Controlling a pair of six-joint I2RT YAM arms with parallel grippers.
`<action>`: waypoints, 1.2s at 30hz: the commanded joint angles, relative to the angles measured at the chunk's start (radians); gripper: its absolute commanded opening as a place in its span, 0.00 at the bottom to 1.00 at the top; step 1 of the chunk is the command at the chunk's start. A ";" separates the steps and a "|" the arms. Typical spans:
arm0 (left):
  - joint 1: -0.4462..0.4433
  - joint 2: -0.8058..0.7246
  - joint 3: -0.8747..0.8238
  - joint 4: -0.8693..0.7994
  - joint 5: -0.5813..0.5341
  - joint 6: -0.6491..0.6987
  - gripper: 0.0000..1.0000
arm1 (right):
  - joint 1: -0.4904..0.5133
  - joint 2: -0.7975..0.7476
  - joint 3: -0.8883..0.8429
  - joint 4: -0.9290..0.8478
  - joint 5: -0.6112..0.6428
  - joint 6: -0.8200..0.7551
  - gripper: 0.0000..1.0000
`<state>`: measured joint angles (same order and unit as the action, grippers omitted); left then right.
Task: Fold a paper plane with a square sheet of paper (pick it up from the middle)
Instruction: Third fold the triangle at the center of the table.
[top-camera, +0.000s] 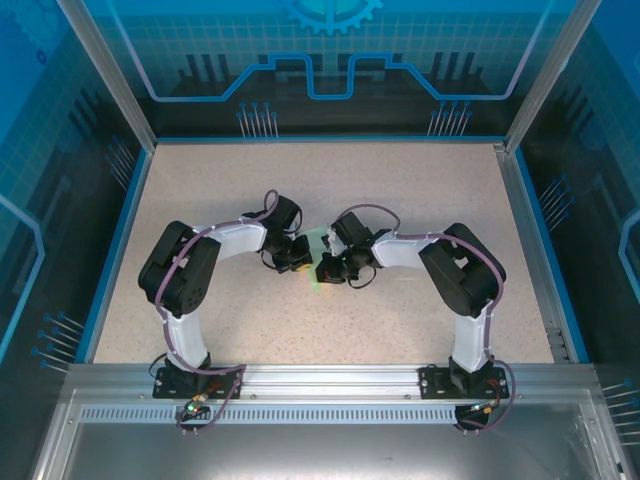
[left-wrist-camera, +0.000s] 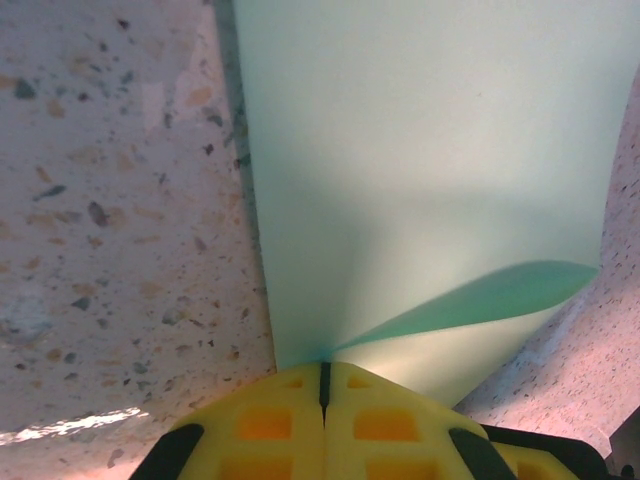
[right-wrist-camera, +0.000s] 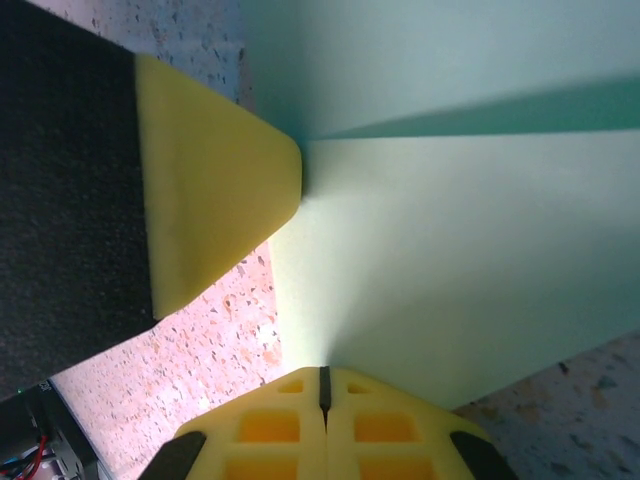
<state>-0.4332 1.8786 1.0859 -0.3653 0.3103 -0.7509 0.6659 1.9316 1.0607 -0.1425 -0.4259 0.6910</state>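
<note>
The table (top-camera: 200, 200) is a pale, speckled stone-look slab, glossy and flecked with dark grains, framed by a blue rim; the left arm (top-camera: 180, 270), white-shelled with black joints and a purple cable along it, bends inward from its base towards the middle of the table; its left gripper (top-camera: 297, 256) has blocky yellow plastic fingers with moulded square recesses; in the left wrist view those fingers (left-wrist-camera: 270, 425) are pressed together with only a thin dark seam between them, and the left gripper (left-wrist-camera: 322, 368) pinches the paper where its layers run to a point at that seam.

The thin pale mint-green square sheet of paper (left-wrist-camera: 400, 150) is smooth, plain and unmarked; from the pinch it fans away over the table, and one flap bows up in a soft curve, its underside a darker green; from above, the square sheet of paper (top-camera: 317, 272) sits at the middle of the table between the two grippers.

In the right wrist view a shaded crease crosses the square sheet of paper (right-wrist-camera: 450, 260); a rounded yellow finger (right-wrist-camera: 215, 190) backed by rough black material touches it at the crease's end; the right gripper (right-wrist-camera: 322, 372), fingers likewise drawn tight, grips the sheet's near edge; the right gripper (top-camera: 338, 268) faces the left one, carried by the white-and-black right arm (top-camera: 460, 270).
</note>
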 joint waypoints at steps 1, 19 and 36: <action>-0.005 0.048 -0.011 -0.083 -0.105 0.027 0.00 | -0.024 -0.035 0.014 -0.017 -0.004 0.000 0.01; -0.006 -0.065 -0.004 -0.017 -0.029 0.033 0.05 | -0.054 0.044 0.018 -0.026 0.028 0.021 0.01; -0.117 -0.208 -0.259 0.215 0.113 -0.145 0.02 | -0.054 0.050 0.028 -0.045 0.018 0.042 0.01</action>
<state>-0.5404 1.6447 0.8467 -0.2104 0.3813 -0.8505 0.6197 1.9476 1.0813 -0.1459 -0.4229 0.7185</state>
